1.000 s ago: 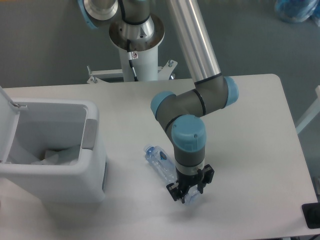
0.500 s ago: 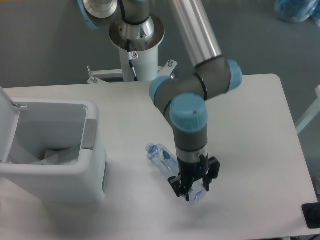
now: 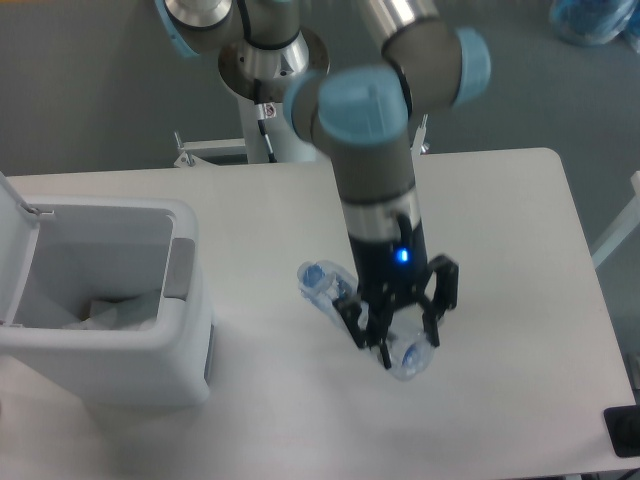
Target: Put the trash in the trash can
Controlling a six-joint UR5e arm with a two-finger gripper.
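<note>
The crushed clear plastic bottle [image 3: 327, 291] hangs tilted above the white table, bluish cap end up-left, its other end down-right between the fingers. My gripper [image 3: 405, 346] points down and is shut on the bottle's lower part, with a blue light lit on the wrist. The trash can [image 3: 120, 368] stands at the table's left with its lid [image 3: 12, 225] swung open. A crumpled white wrapper [image 3: 108, 306] lies inside it. The gripper is well to the right of the can, roughly level with its front wall.
The arm's white pedestal [image 3: 272, 110] rises behind the table's back edge. A black object [image 3: 624, 431] sits at the table's front right corner. A blue bag [image 3: 594, 20] lies on the floor at the top right.
The gripper has risen toward the camera with the bottle in it, lifting it off the table and shifting slightly right. Trash can and wrapper are unchanged.
</note>
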